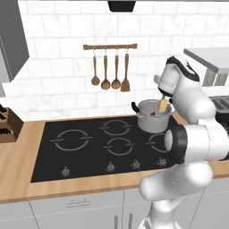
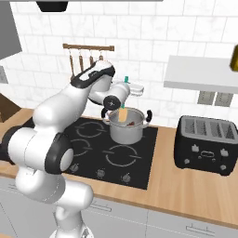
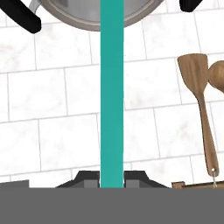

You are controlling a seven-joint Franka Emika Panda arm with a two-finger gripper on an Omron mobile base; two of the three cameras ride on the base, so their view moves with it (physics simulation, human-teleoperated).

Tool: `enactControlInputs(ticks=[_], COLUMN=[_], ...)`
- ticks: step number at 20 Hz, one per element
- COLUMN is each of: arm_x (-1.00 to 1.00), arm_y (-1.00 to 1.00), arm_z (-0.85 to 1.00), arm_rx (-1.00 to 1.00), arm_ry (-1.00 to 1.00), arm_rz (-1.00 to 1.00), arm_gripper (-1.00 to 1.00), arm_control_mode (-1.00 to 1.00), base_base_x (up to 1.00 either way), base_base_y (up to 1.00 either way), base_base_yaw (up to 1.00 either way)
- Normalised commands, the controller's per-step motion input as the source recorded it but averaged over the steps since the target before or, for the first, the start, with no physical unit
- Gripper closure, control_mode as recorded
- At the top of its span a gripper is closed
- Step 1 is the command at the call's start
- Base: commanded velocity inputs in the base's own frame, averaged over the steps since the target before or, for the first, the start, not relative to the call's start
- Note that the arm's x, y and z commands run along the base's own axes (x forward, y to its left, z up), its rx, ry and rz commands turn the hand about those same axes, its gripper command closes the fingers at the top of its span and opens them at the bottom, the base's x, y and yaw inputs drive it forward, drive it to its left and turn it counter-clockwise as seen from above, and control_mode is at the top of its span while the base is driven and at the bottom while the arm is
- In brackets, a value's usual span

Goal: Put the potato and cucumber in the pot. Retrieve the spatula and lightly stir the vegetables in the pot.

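Note:
The shiny steel pot (image 1: 152,123) (image 2: 125,132) stands on the back right burner, and its rim (image 3: 87,17) reaches into the top of the hand view. My gripper (image 1: 164,95) (image 2: 125,89) (image 3: 111,179) hangs above it, shut on a spatula by its teal handle (image 3: 111,87). The spatula's light wooden blade (image 1: 163,105) (image 2: 122,115) dips into the pot. A dark reddish patch (image 1: 153,113) (image 2: 131,123) shows inside the pot; I cannot tell what it is. The pot's wall hides the potato and the cucumber.
A wall rack (image 1: 109,46) carries three round wooden spoons and a brown flat-bladed utensil (image 1: 125,82) (image 3: 199,87). The black cooktop (image 1: 80,143) fills the counter's middle. A knife block (image 1: 6,125) stands far left, a black toaster (image 2: 207,148) right, under a shelf (image 2: 200,74).

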Motion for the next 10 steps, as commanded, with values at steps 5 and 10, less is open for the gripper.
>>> enactControlInputs(ticks=[5,10], arm_x=[0.15,0.14], arm_y=[0.00,0.00], arm_z=[-0.32,-0.35], arm_rx=[0.00,0.00], arm_ry=[0.03,0.04], arm_rz=[0.00,0.00], arm_gripper=[1.00,1.00], arm_control_mode=[-1.00,-1.00], base_base_x=[0.00,0.00], base_base_y=[0.00,0.00], base_base_yaw=[0.00,0.00])
